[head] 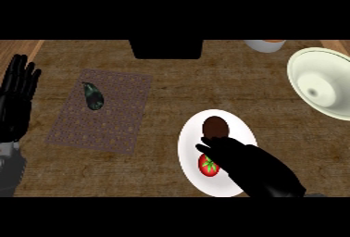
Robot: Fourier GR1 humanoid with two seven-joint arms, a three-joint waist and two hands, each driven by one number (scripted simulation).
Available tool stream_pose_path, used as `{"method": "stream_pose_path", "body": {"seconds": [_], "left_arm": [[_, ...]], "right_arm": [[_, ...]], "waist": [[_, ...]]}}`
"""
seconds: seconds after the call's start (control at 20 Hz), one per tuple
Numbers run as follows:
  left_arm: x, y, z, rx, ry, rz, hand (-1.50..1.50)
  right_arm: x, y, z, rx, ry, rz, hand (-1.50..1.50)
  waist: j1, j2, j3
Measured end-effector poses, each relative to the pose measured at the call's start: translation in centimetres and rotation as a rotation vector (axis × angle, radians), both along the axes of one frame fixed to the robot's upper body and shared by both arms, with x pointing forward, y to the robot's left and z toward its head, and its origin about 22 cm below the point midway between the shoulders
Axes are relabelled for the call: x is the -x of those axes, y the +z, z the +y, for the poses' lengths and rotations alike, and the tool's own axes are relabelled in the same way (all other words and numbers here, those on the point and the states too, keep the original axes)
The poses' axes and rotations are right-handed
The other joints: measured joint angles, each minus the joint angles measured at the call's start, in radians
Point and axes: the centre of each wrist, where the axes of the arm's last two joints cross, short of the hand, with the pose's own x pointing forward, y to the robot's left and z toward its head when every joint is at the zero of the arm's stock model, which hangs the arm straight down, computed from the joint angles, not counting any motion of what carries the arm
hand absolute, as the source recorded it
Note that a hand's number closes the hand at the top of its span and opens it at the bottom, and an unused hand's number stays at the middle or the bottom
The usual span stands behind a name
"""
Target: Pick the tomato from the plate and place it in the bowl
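Right hand (256,169) is over the plate (191,139), fingers spread and relaxed, tips just at the tomato (207,166) on the plate's lower half. Brown item (215,126) at twelve o'clock from it. Bowl (325,83) sits at two o'clock, well apart. Left hand (17,99) rests open at the left edge.

Two glossy black hands, left hand (16,99) and right hand (256,169), with slender fingers (205,149).
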Motion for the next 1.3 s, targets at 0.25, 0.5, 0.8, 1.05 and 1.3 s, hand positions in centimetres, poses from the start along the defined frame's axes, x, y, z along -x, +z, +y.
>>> {"method": "stream_pose_path", "body": {"seconds": [0.25, 0.5, 0.8, 1.05, 1.3], "left_arm": [[-0.3, 0.2, -0.2, -0.001, 0.006, 0.000, 0.00], [-0.7, 0.1, -0.3, 0.004, 0.001, 0.002, 0.00], [-0.5, 1.0, -0.6, 0.000, 0.003, 0.002, 0.00], [-0.3, 0.4, -0.9, -0.001, 0.003, -0.001, 0.00], [-0.3, 0.3, -0.1, -0.001, -0.005, 0.002, 0.00]], "right_arm": [[-0.4, -3.3, -0.6, 0.015, -0.027, 0.011, -1.50], [-1.3, -5.1, -0.6, 0.010, -0.030, 0.005, -1.50], [-1.6, -7.3, -0.9, -0.020, 0.001, 0.000, -1.50], [-2.2, -8.6, 0.1, -0.023, 0.026, -0.006, -1.50], [-3.0, -9.4, 0.6, 0.005, 0.022, 0.011, -1.50]], "waist": [[-0.002, 0.000, 0.000], [-0.002, 0.000, 0.000], [-0.002, -0.001, 0.000], [-0.002, 0.000, 0.000], [-0.002, -0.001, 0.000]]}}
